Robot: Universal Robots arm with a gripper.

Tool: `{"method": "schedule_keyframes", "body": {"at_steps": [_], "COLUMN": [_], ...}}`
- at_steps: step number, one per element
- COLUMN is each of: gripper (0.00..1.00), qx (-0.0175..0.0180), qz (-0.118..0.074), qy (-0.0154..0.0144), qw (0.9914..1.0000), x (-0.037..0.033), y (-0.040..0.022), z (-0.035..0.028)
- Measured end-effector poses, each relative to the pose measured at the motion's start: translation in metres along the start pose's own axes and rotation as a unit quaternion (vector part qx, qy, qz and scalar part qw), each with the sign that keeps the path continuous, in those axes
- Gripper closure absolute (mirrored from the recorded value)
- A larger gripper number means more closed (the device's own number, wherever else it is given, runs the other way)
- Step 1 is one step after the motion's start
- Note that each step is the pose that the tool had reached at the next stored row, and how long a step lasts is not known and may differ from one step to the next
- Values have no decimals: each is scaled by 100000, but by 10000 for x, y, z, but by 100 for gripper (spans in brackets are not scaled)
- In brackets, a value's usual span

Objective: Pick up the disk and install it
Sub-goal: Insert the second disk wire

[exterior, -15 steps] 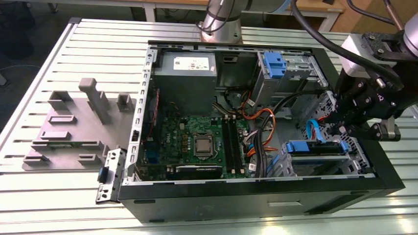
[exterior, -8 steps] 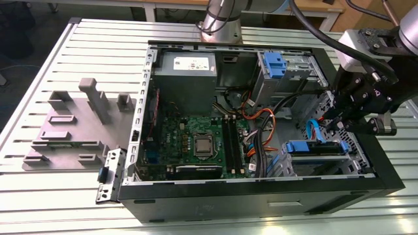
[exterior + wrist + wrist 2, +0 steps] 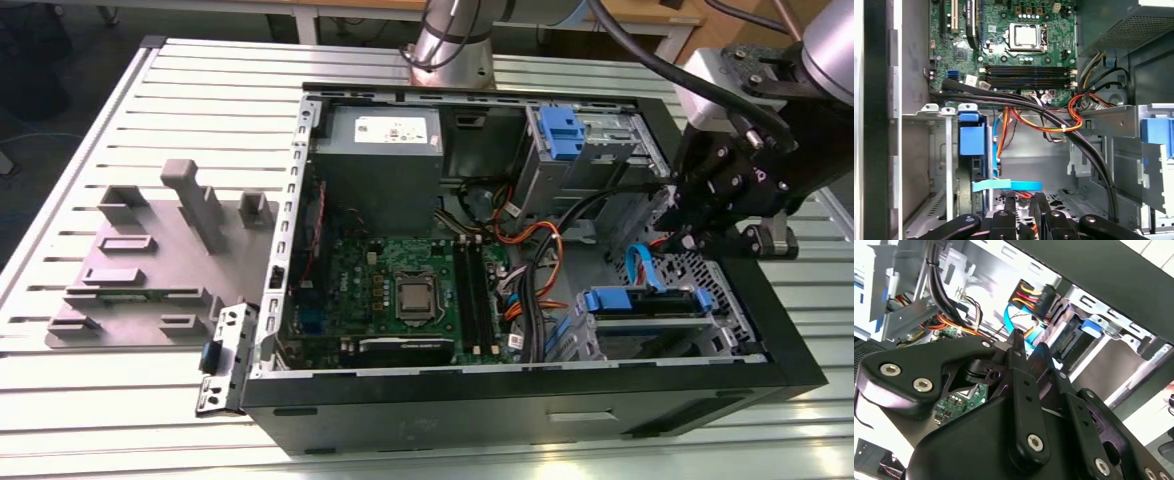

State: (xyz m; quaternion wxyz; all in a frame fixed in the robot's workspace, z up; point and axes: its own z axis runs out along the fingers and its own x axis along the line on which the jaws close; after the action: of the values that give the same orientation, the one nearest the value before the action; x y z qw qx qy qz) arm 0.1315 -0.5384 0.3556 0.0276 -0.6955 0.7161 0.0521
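Above the open computer case, the partly open tool points downward, empty.

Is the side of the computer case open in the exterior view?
Yes, the computer case lies open and its green motherboard with the cables is plainly visible inside.
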Motion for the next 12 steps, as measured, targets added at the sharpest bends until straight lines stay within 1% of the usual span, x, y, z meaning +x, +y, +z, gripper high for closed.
{"method": "schedule_keyframes", "body": {"at_steps": [12], "gripper": [71], "qx": [-16], "qz": [-19], "qy": [-482], "qw": [99999], "x": [-189], "y": [5], "z": [25]}}
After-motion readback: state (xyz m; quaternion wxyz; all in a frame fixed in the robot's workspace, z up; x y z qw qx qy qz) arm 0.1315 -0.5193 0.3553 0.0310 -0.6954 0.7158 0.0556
